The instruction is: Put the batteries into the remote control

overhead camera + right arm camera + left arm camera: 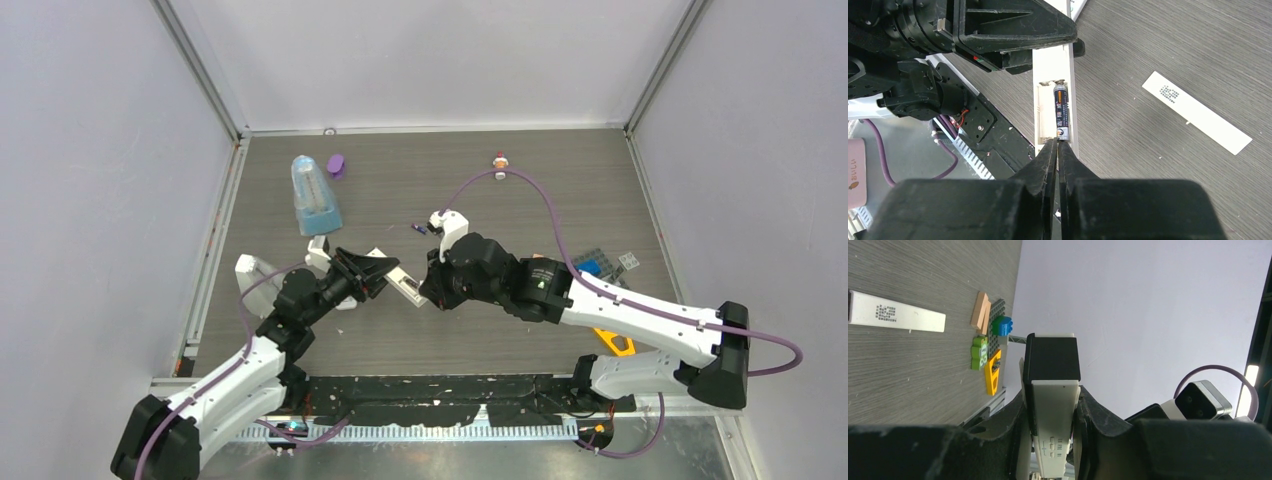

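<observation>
My L gripper (1052, 405) clamps the remote (1050, 62), my R gripper (1057, 147) is shut, tips at the battery (1061, 112) end; an off-axis push could pop it out.

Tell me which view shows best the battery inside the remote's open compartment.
The right wrist view. It looks straight into the compartment of the remote control, where the dark battery lies, label visible. The top external view shows the remote only small, its battery not discernible. The left wrist view shows another side, no battery.
</observation>
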Robot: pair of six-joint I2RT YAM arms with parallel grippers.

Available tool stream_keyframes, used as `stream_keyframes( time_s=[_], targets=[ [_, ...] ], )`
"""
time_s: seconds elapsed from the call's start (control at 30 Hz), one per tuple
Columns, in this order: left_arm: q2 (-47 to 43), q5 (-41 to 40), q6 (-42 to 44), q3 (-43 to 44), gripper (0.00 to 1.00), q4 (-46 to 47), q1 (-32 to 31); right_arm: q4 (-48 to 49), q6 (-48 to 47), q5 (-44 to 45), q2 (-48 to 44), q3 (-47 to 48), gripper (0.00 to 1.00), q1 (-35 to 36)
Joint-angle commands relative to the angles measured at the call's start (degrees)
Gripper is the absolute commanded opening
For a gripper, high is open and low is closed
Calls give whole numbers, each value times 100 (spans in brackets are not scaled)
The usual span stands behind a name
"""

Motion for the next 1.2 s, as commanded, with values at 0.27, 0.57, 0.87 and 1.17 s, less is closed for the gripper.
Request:
stream_keyframes(
  time_s=[0.27, 0.57, 0.87, 1.17],
  targets=[
    [-292, 484, 551, 634, 0, 196, 9, 155, 37, -26, 328, 333, 5, 27],
    [-348, 788, 1084, 937, 0, 222, -8, 118, -28, -200, 539, 467, 5, 21],
    [-689, 581, 1762, 1039, 0, -242, -9, 90, -4, -171, 516, 501, 5, 10],
    [-1385, -623, 3742, 1520, 0, -2422, 1, 470, 22, -19, -319, 209, 16, -22]
  ],
)
